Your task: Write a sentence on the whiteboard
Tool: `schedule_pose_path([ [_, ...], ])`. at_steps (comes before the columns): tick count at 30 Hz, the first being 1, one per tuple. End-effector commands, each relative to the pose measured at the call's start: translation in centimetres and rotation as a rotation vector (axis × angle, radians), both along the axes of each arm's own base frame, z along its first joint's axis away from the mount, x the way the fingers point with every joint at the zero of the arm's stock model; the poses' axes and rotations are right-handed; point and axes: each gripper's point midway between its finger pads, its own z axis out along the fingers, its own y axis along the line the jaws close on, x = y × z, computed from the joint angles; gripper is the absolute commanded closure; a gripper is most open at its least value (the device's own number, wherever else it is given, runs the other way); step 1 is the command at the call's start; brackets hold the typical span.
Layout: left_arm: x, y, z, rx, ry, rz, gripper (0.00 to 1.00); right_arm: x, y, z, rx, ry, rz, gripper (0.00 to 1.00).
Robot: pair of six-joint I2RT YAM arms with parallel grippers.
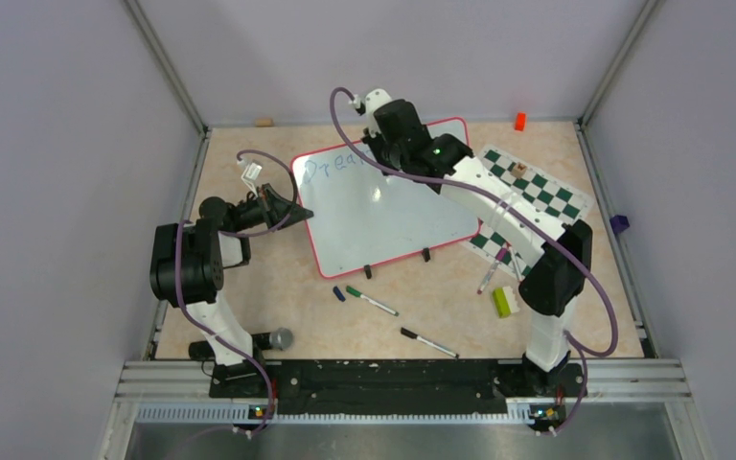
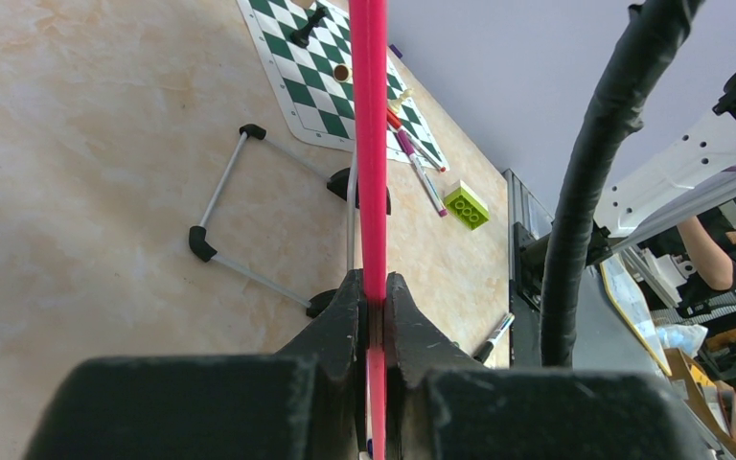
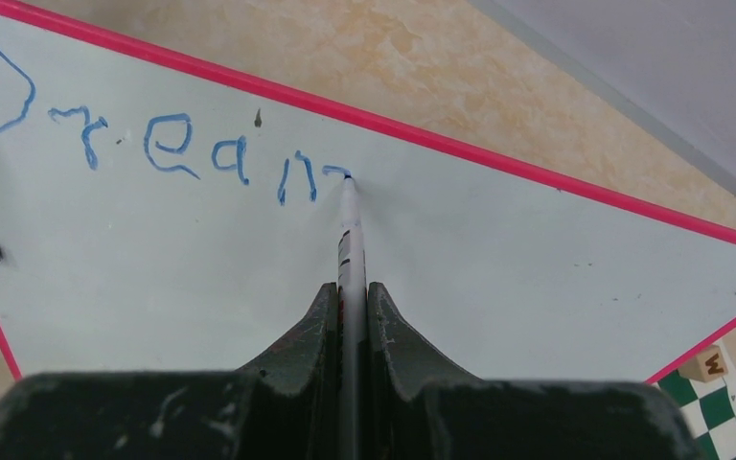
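- Left gripper (image 2: 374, 292): clamped on the left frame edge of the whiteboard (image 1: 383, 216), mid-table.
- Sentence (image 3: 168, 144): "Dream" so far, at the board's top-left.
- Right gripper (image 3: 350, 302): pinching marker (image 3: 348, 225), which points straight ahead with its tip touching the "m"; blank board lies rightward.

Enclosed table under even light
A table (image 1: 297, 287) topped in beige marbled laminate is shut in on three sides by plain lilac-grey walls (image 1: 57, 144), joined at the back corners by slanting aluminium posts (image 1: 166, 67). The near edge is closed by a ribbed aluminium rail (image 1: 153, 374), with a dull metal trough (image 1: 393, 441) set below it. Only soft shadows are cast. Past the table, in the left wrist view, a cluttered room is glimpsed, where an arm (image 2: 704, 251) in a black sleeve and cardboard boxes (image 2: 704, 383) can be made out
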Motion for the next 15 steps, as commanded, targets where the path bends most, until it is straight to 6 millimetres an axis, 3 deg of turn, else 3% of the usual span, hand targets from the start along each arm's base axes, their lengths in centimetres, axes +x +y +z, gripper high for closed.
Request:
schedule_pose_path([
  [1,-0.41,-0.27,2.00,0.051,-0.206,-0.027,1.00,-0.41,-1.46,0.58,0.006,0.003,-0.014,1.00],
  [12,-0.43,-0.28,2.02,0.051,-0.206,-0.028,1.00,-0.99,-1.79,0.12,0.004,0.018,-0.011,1.00],
  [15,-0.43,-0.28,2.03,0.051,-0.206,-0.028,1.00,-0.96,-1.83,1.06,0.019,0.000,-0.014,1.00],
])
